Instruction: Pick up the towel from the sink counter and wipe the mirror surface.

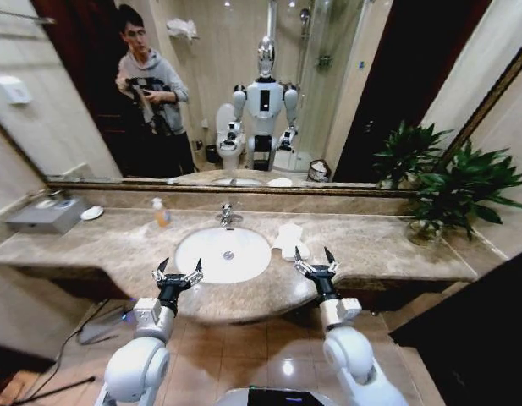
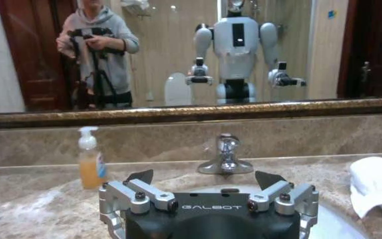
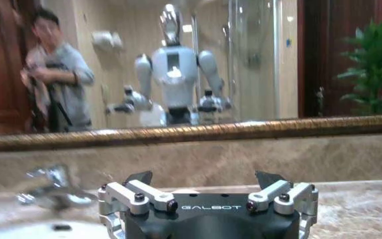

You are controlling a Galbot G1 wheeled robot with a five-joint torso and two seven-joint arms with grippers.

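The robot stands in front of the sink counter (image 1: 387, 254). The big mirror surface (image 1: 244, 93) is on the wall behind it. Both arms are held out low over the front edge of the counter.

The left gripper (image 1: 177, 276) is in front of the white basin (image 1: 222, 254). Its fingers are spread wide apart and hold nothing. The right gripper (image 1: 315, 261) is to the right of the basin. Its fingers are spread wide too, and it holds nothing.

The towel (image 1: 290, 239) is a small white cloth. It lies on the counter just to the right of the basin, a little behind the right gripper. Nothing touches it.

A faucet (image 1: 227, 215) stands behind the basin. A soap bottle (image 1: 161, 211) stands to its left. A green plant (image 1: 447, 182) sits at the right end of the counter.
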